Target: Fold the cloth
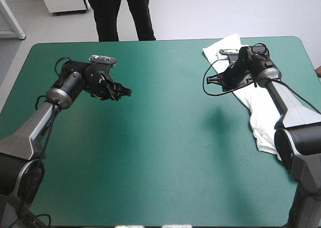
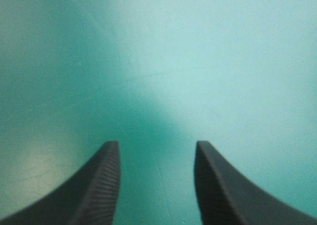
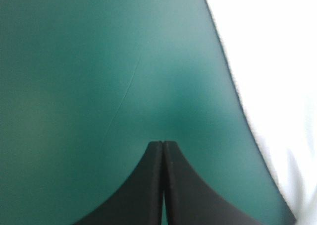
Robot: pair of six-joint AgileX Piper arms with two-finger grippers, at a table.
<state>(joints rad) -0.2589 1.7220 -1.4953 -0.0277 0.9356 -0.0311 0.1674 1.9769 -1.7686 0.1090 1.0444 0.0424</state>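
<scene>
the white short-sleeved t-shirt (image 1: pixel 262 118) lies as a long rumpled strip slanting across the right part of the teal-green tabletop (image 1: pixel 165 157), from partway back up to the far edge, well left of the far right corner. farther back, over bare tabletop in the left half, your left gripper (image 1: pixel 123 92) hangs with its black fingers spread, holding nothing. the right gripper (image 1: pixel 210 80) is pressed together and empty, just beside the t-shirt's inner edge near its far end. folding looks not yet begun: part the right fingers, pinch the cloth at its edge, and bring the left across to spread it flat first
</scene>
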